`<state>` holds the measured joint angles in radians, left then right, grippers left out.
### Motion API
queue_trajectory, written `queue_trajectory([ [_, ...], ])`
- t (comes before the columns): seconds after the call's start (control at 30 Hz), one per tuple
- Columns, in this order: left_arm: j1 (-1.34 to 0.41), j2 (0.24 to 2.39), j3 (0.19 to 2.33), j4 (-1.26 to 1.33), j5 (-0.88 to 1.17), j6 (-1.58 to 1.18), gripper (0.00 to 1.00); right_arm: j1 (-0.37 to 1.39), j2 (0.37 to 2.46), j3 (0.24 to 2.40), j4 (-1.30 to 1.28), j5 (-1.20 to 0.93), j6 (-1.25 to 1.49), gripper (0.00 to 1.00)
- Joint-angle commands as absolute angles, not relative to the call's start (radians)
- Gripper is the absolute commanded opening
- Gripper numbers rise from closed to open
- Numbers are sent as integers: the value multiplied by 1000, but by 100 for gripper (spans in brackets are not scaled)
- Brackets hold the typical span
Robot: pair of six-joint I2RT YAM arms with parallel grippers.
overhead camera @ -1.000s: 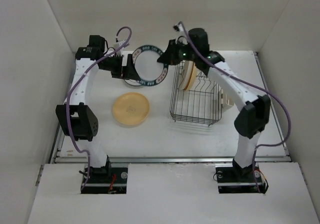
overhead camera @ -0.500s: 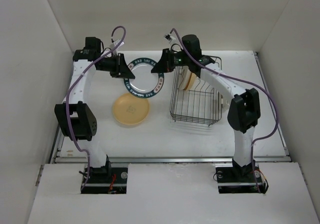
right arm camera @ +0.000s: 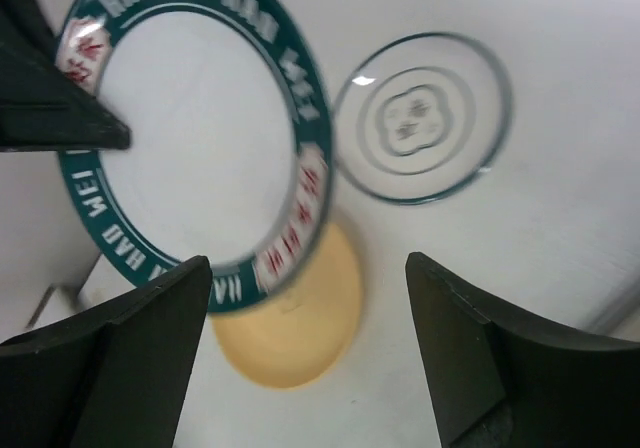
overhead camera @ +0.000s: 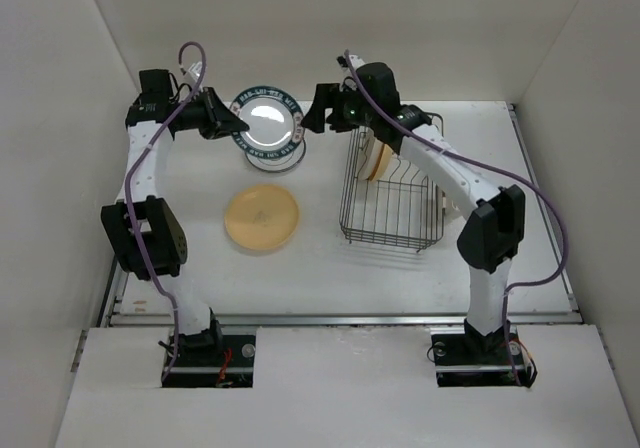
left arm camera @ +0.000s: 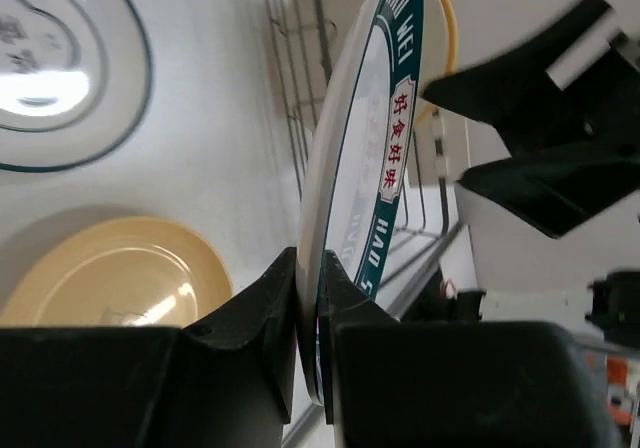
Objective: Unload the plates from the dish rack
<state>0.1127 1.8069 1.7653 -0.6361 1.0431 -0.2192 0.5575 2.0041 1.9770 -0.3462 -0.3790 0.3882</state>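
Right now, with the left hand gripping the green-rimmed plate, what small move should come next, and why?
Probably lower the left hand and tip the green-rimmed plate flat towards the table. It pinches the rim, the plate hangs in the air near the ringed white plate, and the right hand is open, clear of it.

Teal-rimmed plate (overhead camera: 267, 121) aloft, tilted; yellow plate (overhead camera: 262, 218) flat; cream plate (overhead camera: 376, 156) upright in dish rack (overhead camera: 392, 236).

Dark-green-banded white plate (right arm camera: 190, 138), yellow-orange plate (overhead camera: 262, 218), black rack (overhead camera: 346, 198).
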Motion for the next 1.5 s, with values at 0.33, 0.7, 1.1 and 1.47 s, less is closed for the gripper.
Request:
queue_trajectory([
  [0.33, 108, 2252, 2054, -586, 802, -385, 0, 537, 1787, 1962, -426, 175, 313, 86],
  [0.7, 60, 2391, 2183, -696, 597, -284, 42, 537, 1778, 1940, -482, 182, 295, 86],
  [1.1, 17, 2410, 2263, -965, 401, -54, 77, 509, 1881, 2079, -779, 603, 408, 84],
  [1.47, 6, 2133, 2126, -928, 311, -2, 80, 469, 1950, 1999, -793, 517, 471, 54],
])
